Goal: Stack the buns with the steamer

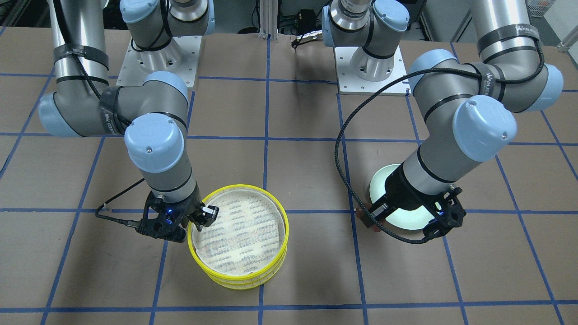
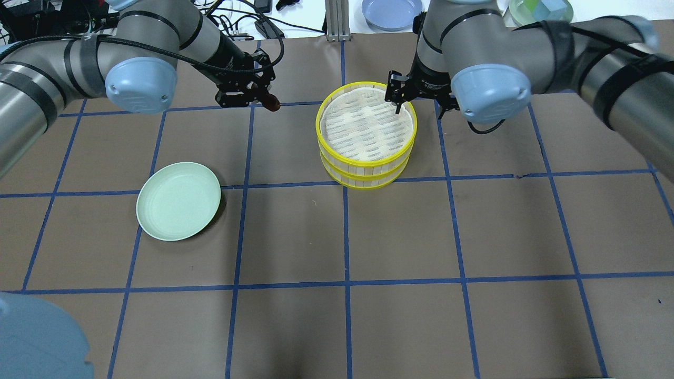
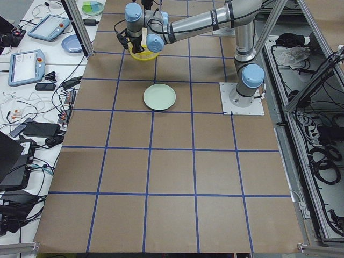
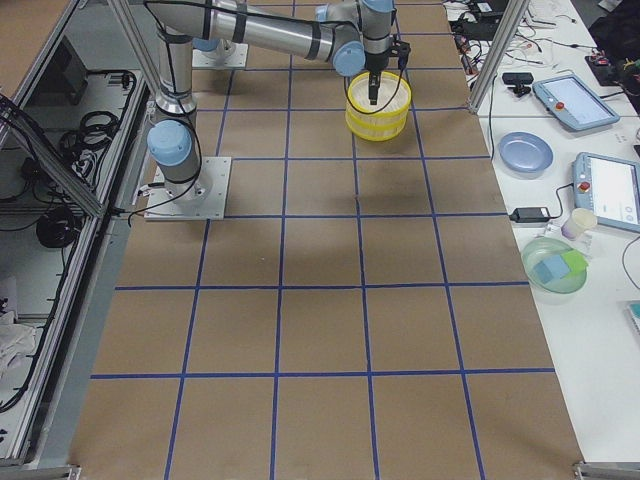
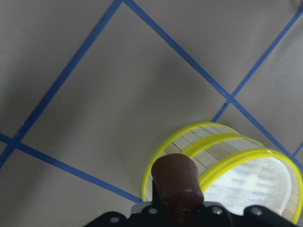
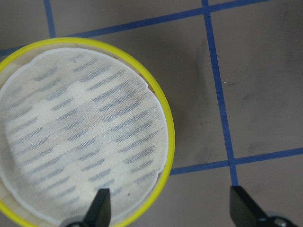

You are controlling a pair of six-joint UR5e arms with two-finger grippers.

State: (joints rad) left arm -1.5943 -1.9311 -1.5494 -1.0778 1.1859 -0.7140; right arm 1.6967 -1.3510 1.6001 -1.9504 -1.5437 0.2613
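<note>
The yellow two-tier steamer (image 2: 367,131) with a white cloth liner stands mid-table; it also shows in the front view (image 1: 239,234) and the left wrist view (image 5: 227,161). My left gripper (image 2: 268,101) is shut on the dark reddish-brown bun (image 5: 175,182) and holds it above the table, left of the steamer and apart from it. My right gripper (image 6: 173,208) is open and empty, above the steamer's right rim, one finger over the liner and one outside. The pale green plate (image 2: 179,200) holds nothing. The cream-white bun is out of view.
A blue plate (image 2: 392,13) and a green bowl (image 2: 542,10) sit on the white bench beyond the table's far edge. In the front view the left arm covers part of the pale green plate (image 1: 384,185), and its black cable (image 1: 343,149) loops beside it.
</note>
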